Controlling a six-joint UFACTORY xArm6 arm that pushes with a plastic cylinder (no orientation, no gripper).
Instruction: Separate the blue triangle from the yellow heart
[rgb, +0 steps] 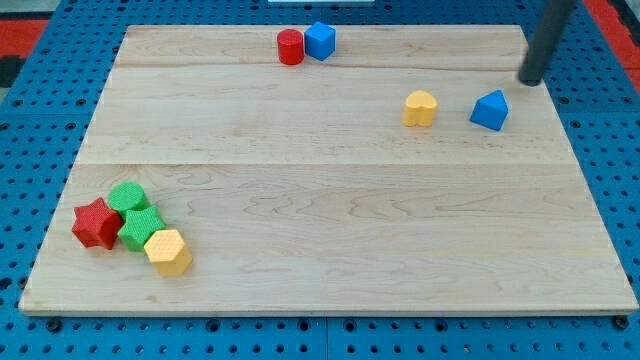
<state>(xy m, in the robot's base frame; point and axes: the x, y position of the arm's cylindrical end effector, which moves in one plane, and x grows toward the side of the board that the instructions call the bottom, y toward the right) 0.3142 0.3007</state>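
The blue triangle (490, 110) lies on the wooden board near the view's upper right. The yellow heart (420, 108) lies to its left, with a gap of about one block width between them. My tip (529, 81) is above and to the right of the blue triangle, a short way off it and not touching it. The dark rod rises from the tip to the view's top edge.
A red cylinder (290, 47) and a blue cube (320, 41) touch at the view's top centre. At the lower left a red star (96, 224), two green blocks (128, 198) (140, 228) and a yellow hexagon (168, 251) cluster together. The board's right edge (590, 170) is near my tip.
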